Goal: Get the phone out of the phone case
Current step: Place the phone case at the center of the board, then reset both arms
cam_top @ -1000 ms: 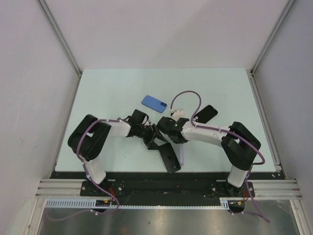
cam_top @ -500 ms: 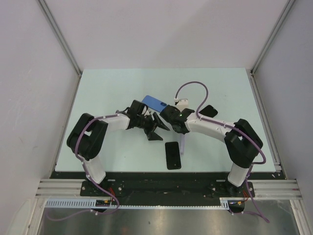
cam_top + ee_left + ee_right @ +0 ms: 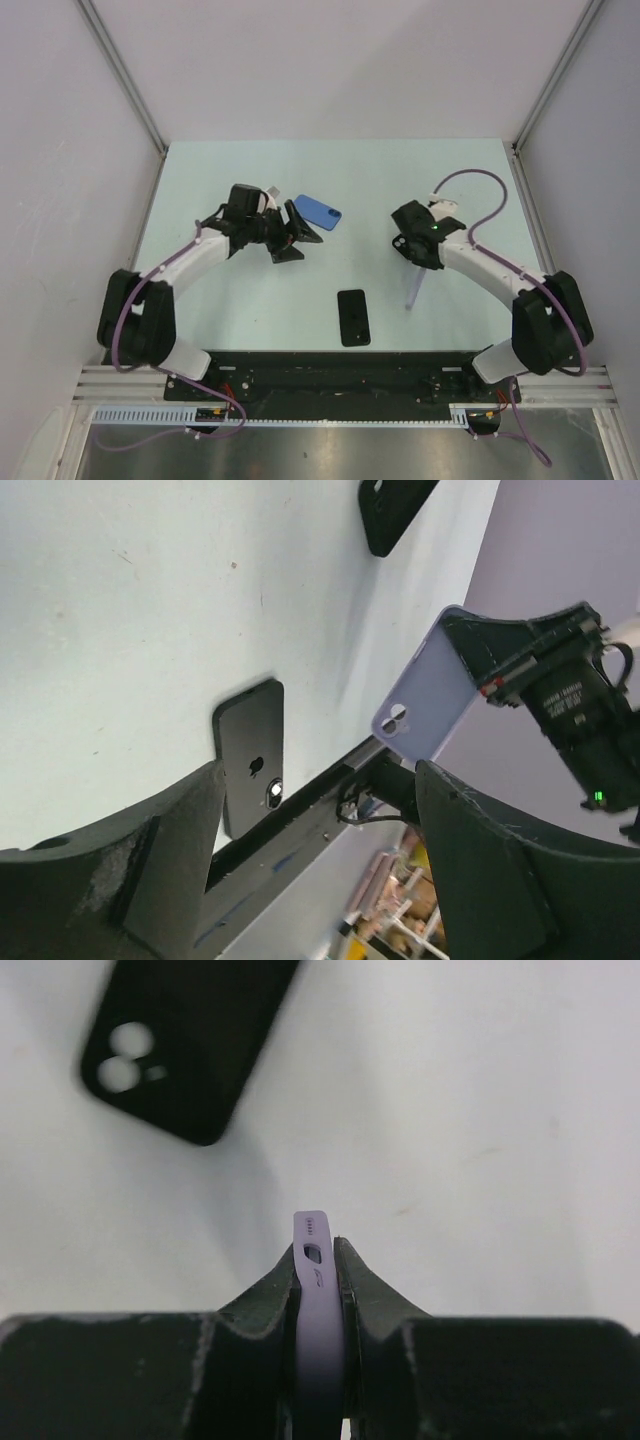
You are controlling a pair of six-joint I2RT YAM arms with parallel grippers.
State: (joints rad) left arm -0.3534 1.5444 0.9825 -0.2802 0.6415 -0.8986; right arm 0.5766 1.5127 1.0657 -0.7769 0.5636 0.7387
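On the left, the left gripper (image 3: 297, 238) hovers over the table (image 3: 250, 180) with its fingers wide apart and nothing between them. Just beside it lies a blue phone (image 3: 317, 211), untouched; whether it wears a case I cannot tell. Nearer the middle, toward the near edge, the black phone (image 3: 352, 317) lies flat on its face, back up, bare and apart from both arms. To the right of it the lilac case (image 3: 425, 690) hangs in the air, edge down, above the table. The right gripper (image 3: 318, 1248) has its fingers pressed together on the case's upper end, one on each face. Light shows through the camera holes and the shell looks thin from the edge, so it appears empty. A black case (image 3: 185, 1050) lies on the table beyond the right gripper, clear of it. By my reading the main work is done — phone and case are well apart, one resting, one held. What seems left is small: setting the lilac case down and letting go, with the left arm free to pull back.
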